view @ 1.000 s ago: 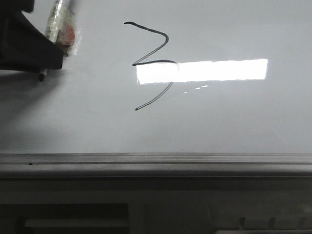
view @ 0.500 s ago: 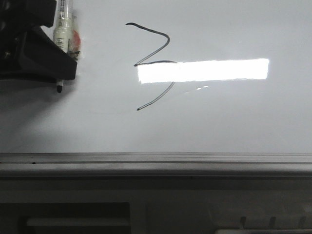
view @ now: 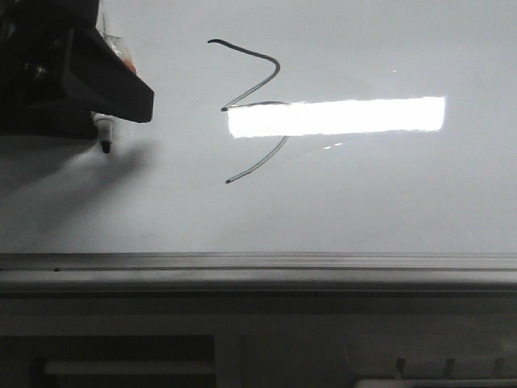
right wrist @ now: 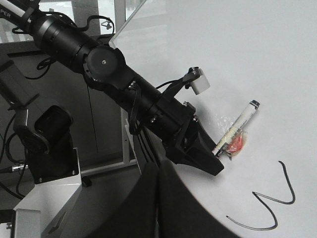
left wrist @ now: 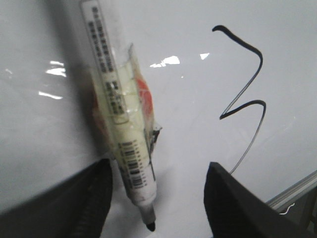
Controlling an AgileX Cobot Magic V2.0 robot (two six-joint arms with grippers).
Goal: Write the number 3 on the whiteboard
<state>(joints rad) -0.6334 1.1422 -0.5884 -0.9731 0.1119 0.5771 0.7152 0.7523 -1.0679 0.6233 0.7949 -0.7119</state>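
Observation:
The number 3 is a thin dark angular line on the whiteboard, partly crossed by a bright reflection. It also shows in the left wrist view and the right wrist view. A white marker with a barcode label and clear wrap lies between the wide-open jaws of my left gripper, uncapped tip toward the fingers. In the front view my left gripper covers most of the marker, left of the 3. My right gripper is shut and empty, back from the board.
A grey metal rail edges the whiteboard, with a dark grey slotted ledge below it. The bright white reflection lies across the 3. The left arm reaches over the board edge, with a stand beside it.
My left gripper has moved right and slightly down, now covering most of the marker. The marker tip shifted right and down at first, then stayed put. The 3 is unchanged.

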